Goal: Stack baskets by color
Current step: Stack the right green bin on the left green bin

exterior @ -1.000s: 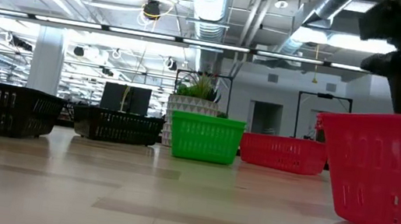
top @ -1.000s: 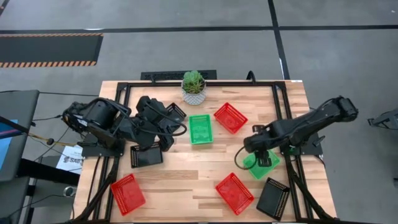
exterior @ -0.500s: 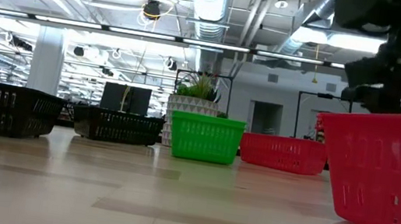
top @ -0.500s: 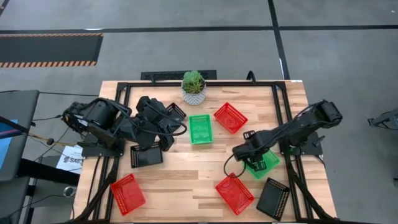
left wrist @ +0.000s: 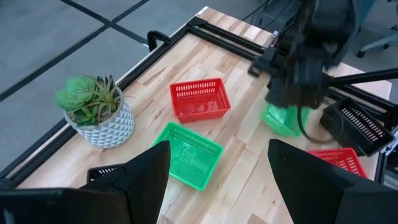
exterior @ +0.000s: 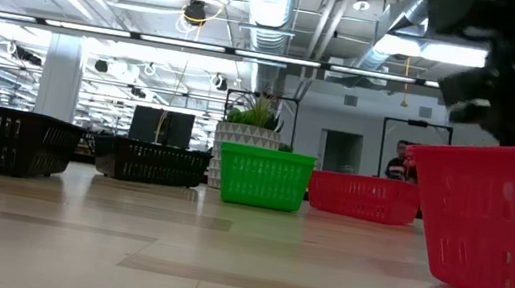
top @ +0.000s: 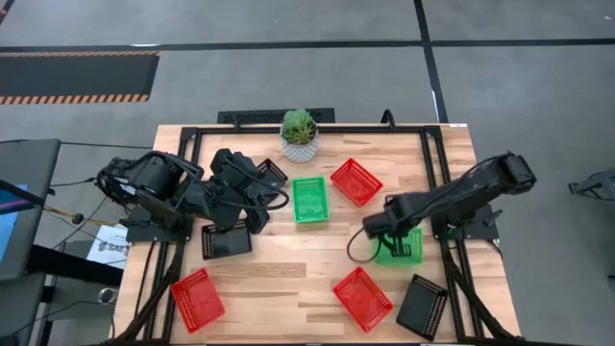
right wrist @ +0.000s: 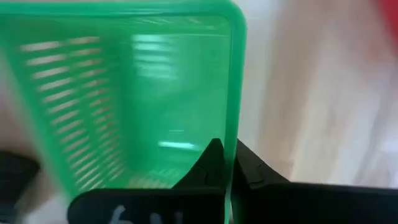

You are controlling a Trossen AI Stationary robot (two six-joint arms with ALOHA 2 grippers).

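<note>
My right gripper [top: 377,231] points down at the far side of a green basket [top: 402,246] on the table's right side and is shut on it. A second green basket [top: 309,199] and a red one [top: 356,182] stand near the middle. Two more red baskets [top: 362,298] [top: 197,300] sit toward the near edge. Black baskets lie at the near right [top: 423,306], at the left [top: 226,240], and half hidden under my left arm [top: 272,171]. My left gripper [left wrist: 217,186] hovers open above the table's left, with nothing between its fingers. My right gripper has the green basket by the rim of its far wall, near a corner. One finger [right wrist: 211,163] is inside the basket and the other [right wrist: 250,169] outside, coming from above and pointing down. Whether the basket is clear of the table I cannot tell.
A green plant in a white pot [top: 299,135] stands at the far edge. A black frame rail [top: 437,192] runs along the table's right side close to my right arm. Bare wood [top: 279,269] lies between the middle baskets and the near ones.
My right gripper has come down, shifted toward the table's left and shut on the green basket's wall. The basket, which lay askew, has turned to lie squarer with the table's edges.
</note>
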